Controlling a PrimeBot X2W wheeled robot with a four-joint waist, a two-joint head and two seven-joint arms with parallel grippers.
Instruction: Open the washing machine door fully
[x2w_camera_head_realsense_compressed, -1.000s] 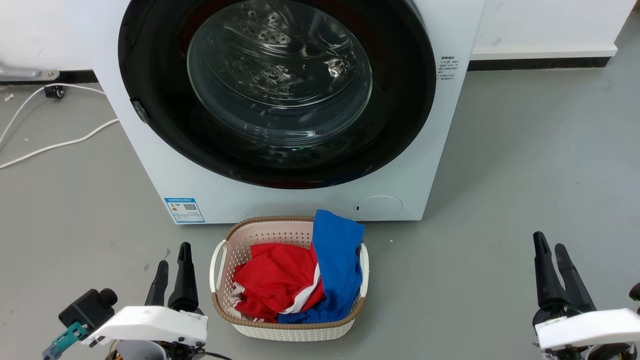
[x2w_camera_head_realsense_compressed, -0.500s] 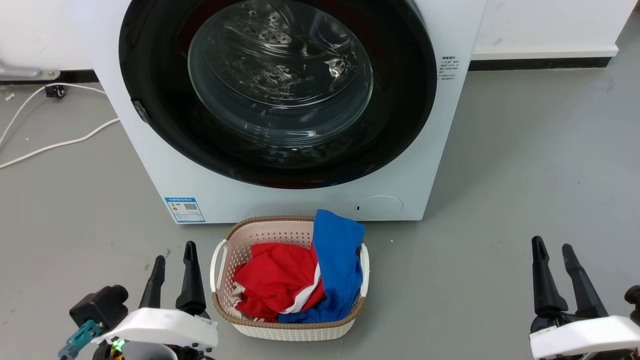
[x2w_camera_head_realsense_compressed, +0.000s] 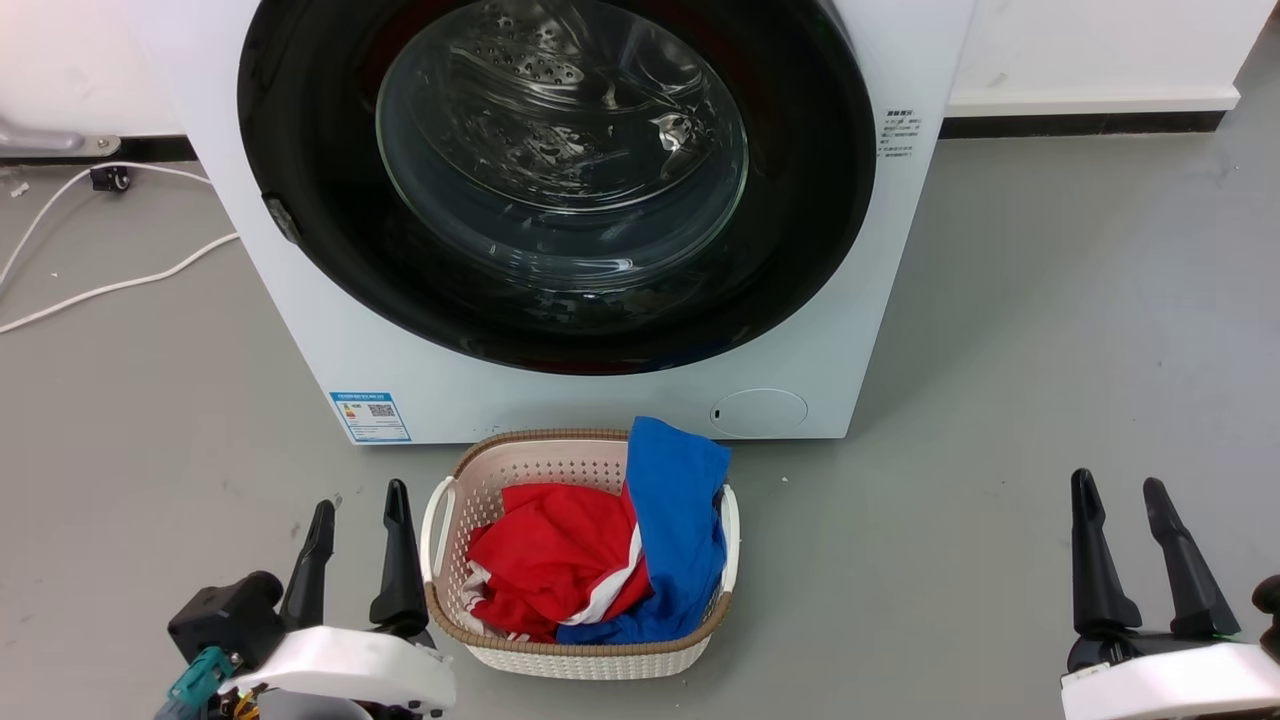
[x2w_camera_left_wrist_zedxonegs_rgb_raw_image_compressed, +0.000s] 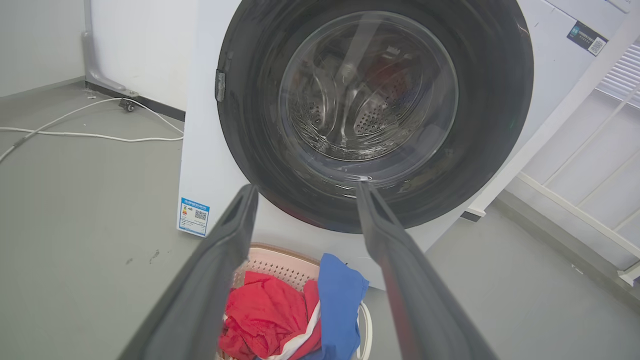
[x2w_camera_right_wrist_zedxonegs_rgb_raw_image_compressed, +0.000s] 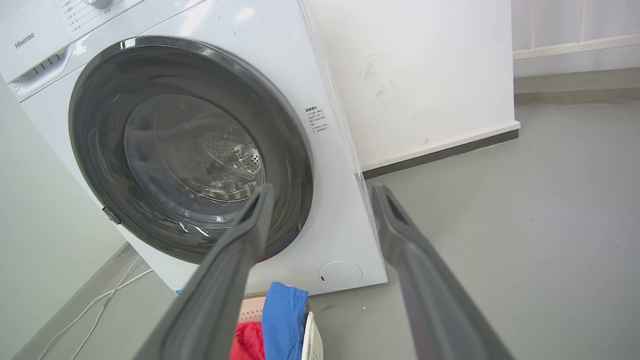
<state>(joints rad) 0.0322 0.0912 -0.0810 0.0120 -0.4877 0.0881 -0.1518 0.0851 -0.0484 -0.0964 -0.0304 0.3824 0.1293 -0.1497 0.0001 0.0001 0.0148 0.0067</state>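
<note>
Open since earlier | left fingers (x2w_camera_head_realsense_compressed: 400, 555) apart | right fingers (x2w_camera_head_realsense_compressed: 1090, 560) apart | washing machine door (x2w_camera_head_realsense_compressed: 800, 200) shut

Smooth grey floor (x2w_camera_head_realsense_compressed: 1050, 330) all round the laundry basket (x2w_camera_head_realsense_compressed: 590, 662) — matte, with a few dark scuffs just left of the basket. Far behind the basket is a white wall (x2w_camera_head_realsense_compressed: 1100, 45) with a dark baseboard (x2w_camera_head_realsense_compressed: 1080, 127) at its foot. Back-left of the basket, white cables (x2w_camera_head_realsense_compressed: 120, 285) lie loose on the floor, near a small black fitting (x2w_camera_head_realsense_compressed: 108, 180) and a grey metal bracket (x2w_camera_head_realsense_compressed: 50, 143). White railing bars (x2w_camera_left_wrist_zedxonegs_rgb_raw_image_compressed: 585, 165) stand off to the basket's right in the left wrist view. Light is even and soft.
</note>
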